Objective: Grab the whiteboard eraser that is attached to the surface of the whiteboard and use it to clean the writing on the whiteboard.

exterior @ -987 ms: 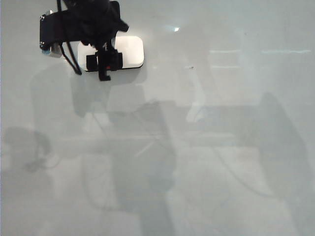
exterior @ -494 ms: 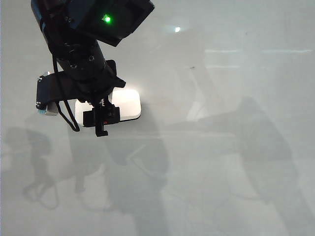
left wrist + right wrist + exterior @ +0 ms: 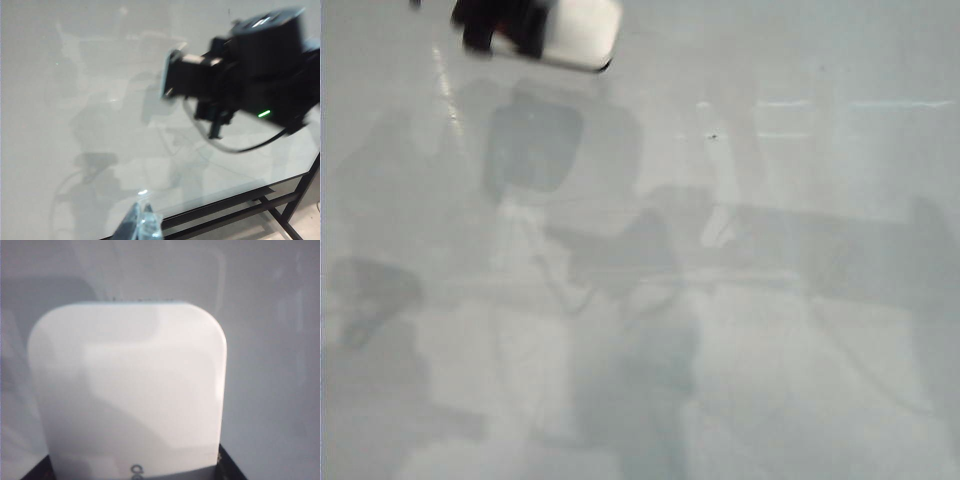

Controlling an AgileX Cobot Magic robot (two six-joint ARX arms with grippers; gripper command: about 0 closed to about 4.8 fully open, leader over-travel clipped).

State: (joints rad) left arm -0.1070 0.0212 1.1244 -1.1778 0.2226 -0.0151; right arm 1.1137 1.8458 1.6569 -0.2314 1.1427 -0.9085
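The right gripper (image 3: 505, 25) clasps the white eraser (image 3: 582, 30) above the whiteboard (image 3: 770, 300); the left gripper (image 3: 142, 225) is barely visible, its state unclear.

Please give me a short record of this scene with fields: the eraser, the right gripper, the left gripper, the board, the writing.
eraser: white block at the top edge of the exterior view, lifted off the board, held by the right gripper; fills the right wrist view
right gripper: closed on the eraser, mostly out of the exterior view
left gripper: only two pale fingertips show; open or shut cannot be told
board: glossy grey-white, with shadows and reflections
writing: none visible in any view; only a tiny dark speck
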